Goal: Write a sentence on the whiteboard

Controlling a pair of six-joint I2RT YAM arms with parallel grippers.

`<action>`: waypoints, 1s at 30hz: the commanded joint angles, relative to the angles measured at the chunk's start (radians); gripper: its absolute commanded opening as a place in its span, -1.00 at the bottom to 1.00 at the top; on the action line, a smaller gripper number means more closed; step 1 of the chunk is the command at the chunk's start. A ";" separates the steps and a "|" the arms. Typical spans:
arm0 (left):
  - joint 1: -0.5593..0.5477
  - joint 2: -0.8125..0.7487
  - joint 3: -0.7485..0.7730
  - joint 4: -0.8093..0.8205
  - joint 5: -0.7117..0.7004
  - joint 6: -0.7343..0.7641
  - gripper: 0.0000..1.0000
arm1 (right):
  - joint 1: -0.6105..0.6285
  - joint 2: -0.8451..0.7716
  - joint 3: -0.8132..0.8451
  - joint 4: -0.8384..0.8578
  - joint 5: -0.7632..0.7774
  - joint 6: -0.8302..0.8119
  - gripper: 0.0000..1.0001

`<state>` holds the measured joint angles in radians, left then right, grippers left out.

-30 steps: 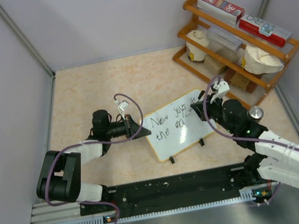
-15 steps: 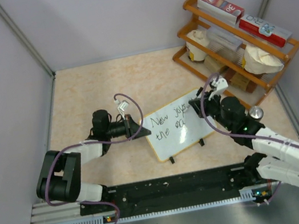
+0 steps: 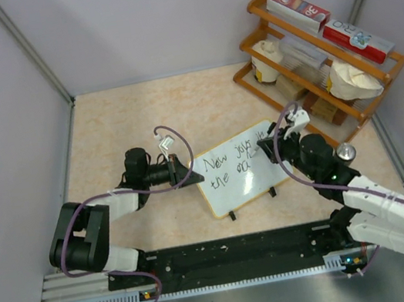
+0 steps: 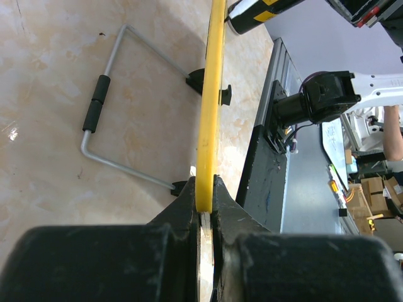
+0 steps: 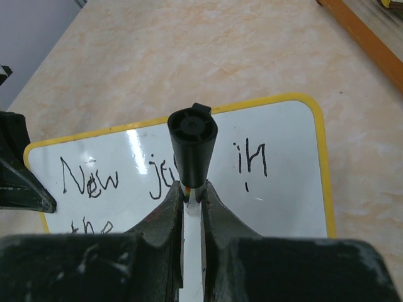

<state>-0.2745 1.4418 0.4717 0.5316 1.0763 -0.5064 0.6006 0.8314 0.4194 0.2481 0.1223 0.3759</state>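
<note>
So the small rectangular glossy whiteboard with the thin yellow frame and rounded corners [image 3: 240,169] sits just below the middle of the top view, tilted so its right end points toward the upper right. It's on the beige marbled tabletop [image 3: 119,126]. The left gripper [image 3: 182,172] comes in from the left and is pinched tight on the board's left edge. In the left wrist view you see that yellow edge [image 4: 211,94] running straight up the middle of the frame from between the clamped black fingers [image 4: 182,207]. A bent silver wire stand with black sleeves [image 4: 94,107] sticks out to the left of it. The right gripper [image 3: 279,141] hangs over the board's right end, closed around a black marker [image 5: 192,145] that points down at the white surface [image 5: 283,157]. I can't tell if the tip is actually touching. The writing so far reads "New", then something like "joys", then "in" on the top line, and a second line starts with "the". An orange wooden two-tier rack [image 3: 319,60] stands at the upper right, holding red and white boxes [image 3: 298,9].
</note>
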 commanded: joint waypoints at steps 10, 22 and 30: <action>-0.002 0.016 0.013 0.030 -0.029 0.085 -1.00 | -0.012 -0.064 -0.054 -0.070 -0.039 0.023 -1.00; -0.002 0.017 0.013 0.028 -0.029 0.085 -1.00 | -0.012 -0.029 -0.022 -0.027 -0.026 0.029 -1.00; -0.002 0.016 0.013 0.030 -0.029 0.085 -1.00 | -0.015 -0.020 0.032 -0.018 -0.035 0.014 -1.00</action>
<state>-0.2745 1.4429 0.4725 0.5316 1.0767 -0.5064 0.5995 0.8169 0.3950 0.1967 0.0814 0.4042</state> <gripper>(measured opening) 0.067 0.065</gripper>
